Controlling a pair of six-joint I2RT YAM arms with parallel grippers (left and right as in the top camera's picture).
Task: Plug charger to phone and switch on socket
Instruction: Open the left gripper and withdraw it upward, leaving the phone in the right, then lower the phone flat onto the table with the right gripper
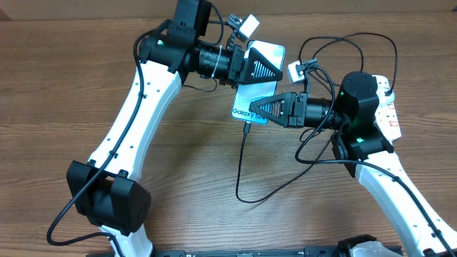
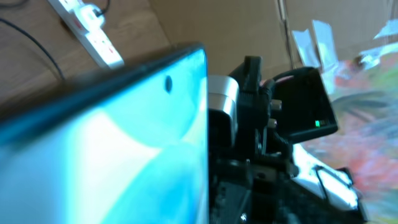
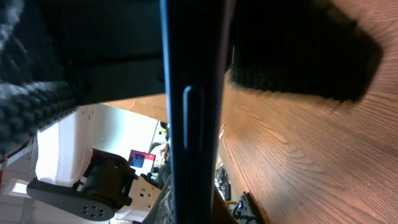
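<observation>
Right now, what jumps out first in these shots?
The phone, light blue screen up, is held over the middle of the table: the right gripper is clamped on its lower end, the left gripper sits at its upper end. The charger cable trails from the phone's bottom edge across the wood. The socket lies at the far right.

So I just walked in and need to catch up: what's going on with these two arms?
A slim smartphone with a light blue screen sits between the two grippers over the wooden table. The right gripper is shut on its lower part. The left gripper is at its upper part, but I cannot tell whether it grips. A thin black charger cable runs from the smartphone's bottom edge and looks plugged in. The white power strip with red switches lies at the right, untouched.
</observation>
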